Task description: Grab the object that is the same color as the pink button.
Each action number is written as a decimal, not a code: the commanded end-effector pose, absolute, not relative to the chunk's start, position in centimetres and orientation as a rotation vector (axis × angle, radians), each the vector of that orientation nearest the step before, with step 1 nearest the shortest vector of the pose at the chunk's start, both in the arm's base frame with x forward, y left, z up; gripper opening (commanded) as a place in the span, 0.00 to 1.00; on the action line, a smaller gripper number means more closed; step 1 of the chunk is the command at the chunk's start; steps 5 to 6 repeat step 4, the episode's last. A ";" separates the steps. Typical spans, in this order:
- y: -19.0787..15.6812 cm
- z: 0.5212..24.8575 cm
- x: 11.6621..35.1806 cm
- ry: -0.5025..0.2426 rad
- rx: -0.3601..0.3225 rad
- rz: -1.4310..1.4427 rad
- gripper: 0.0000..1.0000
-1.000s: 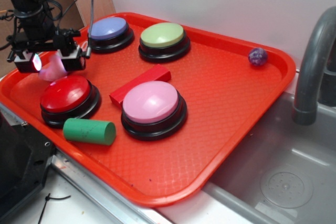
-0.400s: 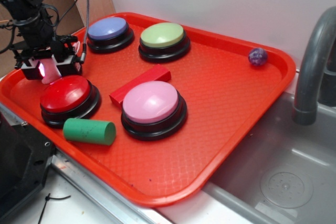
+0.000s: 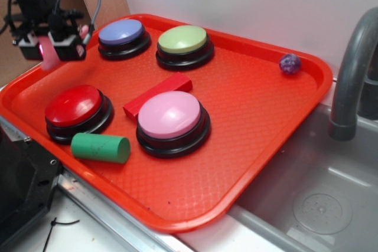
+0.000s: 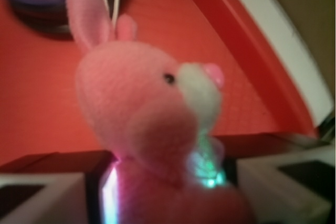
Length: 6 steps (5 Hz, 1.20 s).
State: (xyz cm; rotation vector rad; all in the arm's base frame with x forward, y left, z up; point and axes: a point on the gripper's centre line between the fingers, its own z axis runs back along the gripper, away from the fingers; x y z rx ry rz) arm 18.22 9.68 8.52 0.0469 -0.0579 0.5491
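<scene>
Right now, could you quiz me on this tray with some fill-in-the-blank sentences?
1. The gripper holds a pink plush ____.
2. The red block lies beside the ____ button.
3. The green cylinder lies in front of the ____ button.
4. The small purple ball sits near the tray's far ____.

Missing: rabbit; pink; red; corner

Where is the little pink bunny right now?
The small pink plush bunny is held in the gripper, above the red tray's far left corner, beside the blue-purple button.

The gripper (image 3: 49,48) has gone up and back, away from the red button (image 3: 75,108). It took the pink bunny (image 3: 51,57) up with it, off the tray (image 3: 254,104).
</scene>
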 end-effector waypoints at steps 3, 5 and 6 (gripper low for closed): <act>1.3 20.5 21.5 -0.197 -0.001 0.316 0.00; 1.7 19.9 21.4 -0.156 -0.046 0.329 0.00; 1.7 19.9 21.4 -0.156 -0.046 0.329 0.00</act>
